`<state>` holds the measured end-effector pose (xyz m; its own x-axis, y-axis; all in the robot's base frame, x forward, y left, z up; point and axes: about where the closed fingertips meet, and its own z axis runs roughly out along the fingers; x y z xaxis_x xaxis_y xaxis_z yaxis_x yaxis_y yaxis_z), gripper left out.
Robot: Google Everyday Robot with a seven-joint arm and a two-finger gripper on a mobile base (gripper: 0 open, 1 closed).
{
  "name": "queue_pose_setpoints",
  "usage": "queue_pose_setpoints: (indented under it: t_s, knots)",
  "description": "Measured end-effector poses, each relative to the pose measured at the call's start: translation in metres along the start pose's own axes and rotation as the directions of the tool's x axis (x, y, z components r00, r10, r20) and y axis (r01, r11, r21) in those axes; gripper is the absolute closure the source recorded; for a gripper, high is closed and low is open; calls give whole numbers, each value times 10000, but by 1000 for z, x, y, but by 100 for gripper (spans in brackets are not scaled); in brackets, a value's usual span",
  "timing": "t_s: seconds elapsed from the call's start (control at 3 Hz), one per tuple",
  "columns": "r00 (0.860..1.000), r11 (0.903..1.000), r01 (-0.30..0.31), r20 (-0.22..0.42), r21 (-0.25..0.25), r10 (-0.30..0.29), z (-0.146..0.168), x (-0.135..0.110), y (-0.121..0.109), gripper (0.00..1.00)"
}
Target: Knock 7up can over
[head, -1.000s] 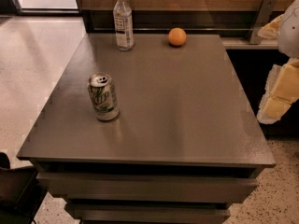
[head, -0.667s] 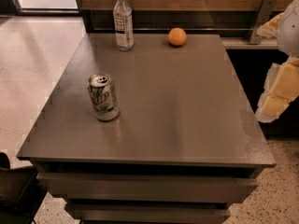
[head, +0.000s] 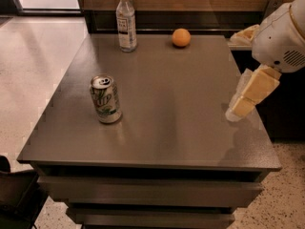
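Observation:
The 7up can (head: 106,99) stands upright on the left part of the grey table (head: 171,109), silver-white with green markings and a shiny top. My gripper (head: 240,104) hangs at the right side of the table, above its right edge, far to the right of the can and not touching it. Its cream-coloured fingers (head: 252,92) point down and to the left.
A clear plastic water bottle (head: 126,22) stands at the back left of the table. An orange (head: 181,37) lies at the back middle. A wooden wall runs behind the table. Light tiled floor lies to the left.
My gripper and arm have moved left and a little forward, from beside the table's right edge to over it. The can, bottle and orange have not moved.

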<state>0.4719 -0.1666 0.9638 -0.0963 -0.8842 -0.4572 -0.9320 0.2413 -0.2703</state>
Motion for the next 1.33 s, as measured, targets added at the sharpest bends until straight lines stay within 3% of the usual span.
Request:
queue_pose_setpoints:
  t_s: [0.33, 0.67, 1.0, 1.33]
  knots:
    - [9863, 9990, -90, 1640, -430, 160, 36, -18, 1, 0]
    - [9561, 9967, -196, 2902, -791, 418, 67, -34, 8, 0]
    - [9264, 9975, -40, 3752, -708, 304, 88, -60, 9, 0]
    - [9266, 9974, -37, 3748, -714, 302, 88, -60, 9, 0]
